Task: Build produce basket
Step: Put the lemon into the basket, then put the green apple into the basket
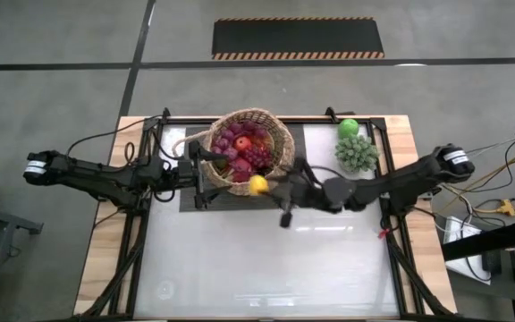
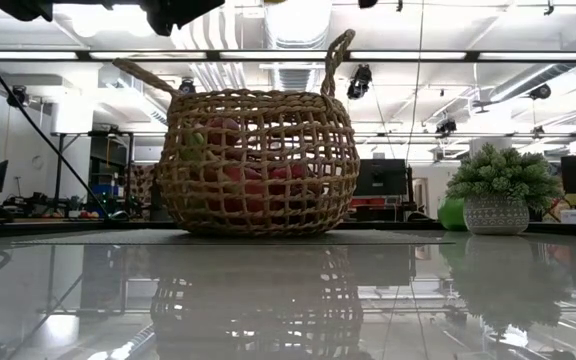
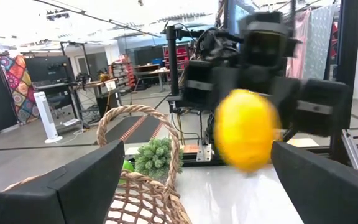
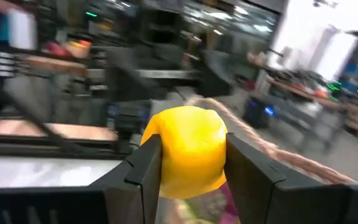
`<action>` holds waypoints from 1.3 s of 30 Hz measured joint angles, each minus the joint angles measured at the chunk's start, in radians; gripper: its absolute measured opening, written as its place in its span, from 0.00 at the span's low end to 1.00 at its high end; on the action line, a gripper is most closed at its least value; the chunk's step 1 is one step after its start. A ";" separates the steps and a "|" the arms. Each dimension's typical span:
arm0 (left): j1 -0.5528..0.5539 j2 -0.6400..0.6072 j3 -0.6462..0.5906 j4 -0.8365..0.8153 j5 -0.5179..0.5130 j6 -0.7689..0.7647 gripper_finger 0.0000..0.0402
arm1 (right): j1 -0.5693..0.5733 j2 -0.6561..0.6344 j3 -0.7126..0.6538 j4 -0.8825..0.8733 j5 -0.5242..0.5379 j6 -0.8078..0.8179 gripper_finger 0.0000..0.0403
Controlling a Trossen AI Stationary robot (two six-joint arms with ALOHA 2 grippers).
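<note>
At the near rim of the basket [image 1: 242, 150], the right hand [image 4: 190, 163] is holding a yellow lemon [image 1: 257, 184] between its two fingers, gripping it on its two opposite sides around the middle. The lemon is sitting just over the rim, above the fruit already lying inside. It looks like a light, hard toy with a smooth round skin, so I judge it could slip out if the grip is off the widest part; the present hold across the middle seems the safe one. The left hand [image 3: 191, 180] is hovering at the left side of the basket with its fingers spread wide and empty. Inside the basket, purple grapes [image 1: 256, 157] and red fruit [image 1: 242, 142] are filling the bottom. Farther back on the worktop [image 1: 275, 259], a green apple [image 1: 348, 127] is waiting beside a leafy plant [image 1: 357, 152], well apart from the basket.
</note>
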 joint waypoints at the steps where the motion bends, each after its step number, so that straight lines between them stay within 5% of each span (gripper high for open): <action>1: 0.000 0.000 0.000 0.000 0.000 0.001 0.97 | -0.020 0.013 0.025 -0.022 0.011 0.012 0.35; 8: 0.000 0.000 0.000 -0.001 0.000 0.008 0.97 | -0.153 0.097 0.235 -0.313 0.021 0.135 0.35; 17: 0.000 0.000 0.000 -0.002 0.000 0.008 0.97 | -0.279 0.237 0.512 -0.706 0.218 0.203 0.40; 28: 0.000 0.000 0.000 -0.003 0.000 0.008 0.97 | -0.295 0.325 0.660 -0.799 0.219 0.198 0.64; 39: 0.000 0.000 0.000 -0.007 0.000 0.008 0.97 | -0.283 0.242 0.817 -1.063 0.217 0.206 0.67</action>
